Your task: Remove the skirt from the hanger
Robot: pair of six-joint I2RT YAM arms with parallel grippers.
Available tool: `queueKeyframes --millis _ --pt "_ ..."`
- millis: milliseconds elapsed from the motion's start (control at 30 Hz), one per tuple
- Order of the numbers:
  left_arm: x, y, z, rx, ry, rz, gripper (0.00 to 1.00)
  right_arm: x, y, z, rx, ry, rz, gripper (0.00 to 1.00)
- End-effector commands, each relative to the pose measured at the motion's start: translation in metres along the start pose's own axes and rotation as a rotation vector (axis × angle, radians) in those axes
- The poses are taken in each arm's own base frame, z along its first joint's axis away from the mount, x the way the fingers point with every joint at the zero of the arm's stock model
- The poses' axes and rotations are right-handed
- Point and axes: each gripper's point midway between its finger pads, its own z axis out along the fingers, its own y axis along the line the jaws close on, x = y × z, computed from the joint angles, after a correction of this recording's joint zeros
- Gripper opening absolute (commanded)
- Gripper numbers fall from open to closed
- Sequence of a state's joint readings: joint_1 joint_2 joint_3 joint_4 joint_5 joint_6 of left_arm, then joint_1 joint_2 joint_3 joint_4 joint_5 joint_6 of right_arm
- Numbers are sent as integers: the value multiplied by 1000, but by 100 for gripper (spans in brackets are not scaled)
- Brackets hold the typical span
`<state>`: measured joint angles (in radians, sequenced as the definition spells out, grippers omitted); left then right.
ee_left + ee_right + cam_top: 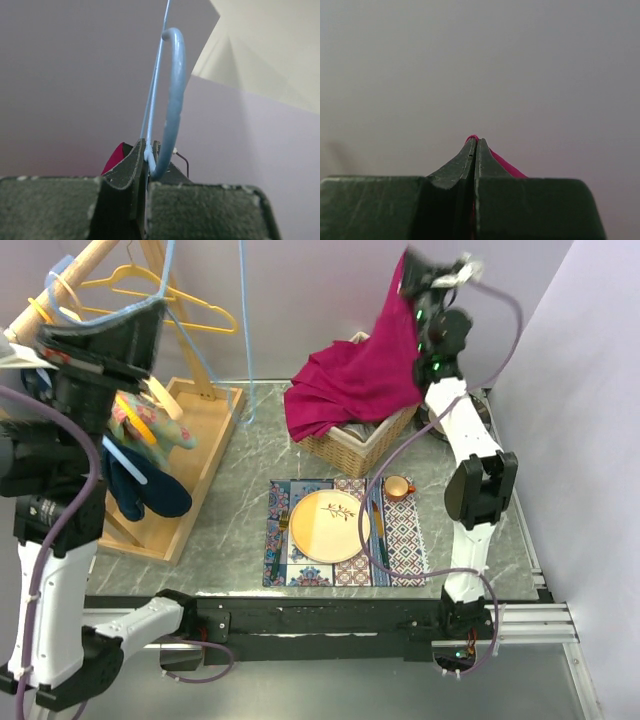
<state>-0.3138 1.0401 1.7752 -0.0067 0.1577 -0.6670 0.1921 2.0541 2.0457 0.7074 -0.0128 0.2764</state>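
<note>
Pale lilac walls (320, 300) enclose a grey, marble-patterned table (250, 455).

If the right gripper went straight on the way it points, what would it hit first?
Beyond the skirt pinched in the right gripper, its wrist view shows only a bare wall ahead, so probably the wall; how far off is unclear.

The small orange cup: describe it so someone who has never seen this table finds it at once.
Find the patterned rectangular placemat on the grey marbled table, just beyond the arm bases. A round cream plate sits at its centre; the small orange cup stands at the mat's far right corner, towards the wicker basket. It is the only small orange vessel on the mat.
</note>
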Motion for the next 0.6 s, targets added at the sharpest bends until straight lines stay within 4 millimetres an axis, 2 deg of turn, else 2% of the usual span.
queueKeyframes --millis 0,33,100,133,200,233,300,400,433,500,533,567 --pt "35 29 -13 -78 97 60 1 6 29 -29 -70 -1 111 0" --pt "42 35 -16 -93 111 65 1 44 21 -46 -37 84 139 0" --pt "59 47 -23 -122 152 63 1 88 22 -63 1 186 190 0" --pt "65 51 -25 -126 167 68 1 123 18 -76 24 273 219 0" --pt "79 59 -33 -146 210 74 1 154 38 -83 -36 358 230 0" --pt "83 63 -36 -154 222 91 1 172 41 -81 -41 409 203 0" --pt "89 70 -44 -180 240 107 1 183 55 -77 -62 445 194 0" --pt "91 76 -55 -203 239 137 1 182 71 -61 -125 438 221 0" --pt "92 78 -58 -207 243 149 1 181 82 -52 -172 440 249 0" --pt "96 81 -66 -217 249 162 1 176 99 -44 -253 431 272 0" --pt "97 83 -69 -222 249 174 1 164 115 -38 -312 388 296 0" --pt "96 85 -71 -231 239 180 1 161 131 -42 -387 389 308 0"
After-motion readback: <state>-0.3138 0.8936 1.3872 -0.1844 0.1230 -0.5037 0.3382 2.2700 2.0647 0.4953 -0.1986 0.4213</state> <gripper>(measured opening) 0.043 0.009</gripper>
